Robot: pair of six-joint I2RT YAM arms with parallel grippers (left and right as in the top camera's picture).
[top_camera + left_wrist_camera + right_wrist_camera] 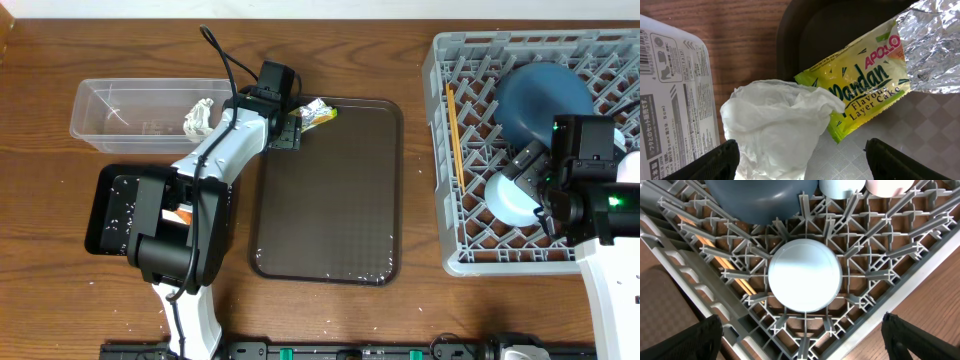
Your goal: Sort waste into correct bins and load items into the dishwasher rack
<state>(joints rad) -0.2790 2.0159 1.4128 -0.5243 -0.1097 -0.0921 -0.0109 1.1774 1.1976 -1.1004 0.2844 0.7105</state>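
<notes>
My left gripper (288, 130) (800, 162) is open at the brown tray's far left corner. A crumpled white tissue (775, 127) sits between its jaws; I cannot tell whether it touches a finger. The yellow-green snack wrapper (865, 85) (320, 112) lies just beyond on the tray. The clear tub (140, 105) (670, 100) is to its left, with a white crumpled piece (200, 118) at its right end. My right gripper (540, 185) (802, 340) is open above an upturned light blue bowl (805, 275) (510, 200) in the grey rack (450, 230), beside the dark blue plate (545, 92) and chopsticks (455, 130).
The black tray (105, 215) at the front left holds rice grains and an orange carrot (181, 215). The brown serving tray (330, 200) lies in the middle. Two cups (840, 186) (890, 185) stand in the rack behind the bowl.
</notes>
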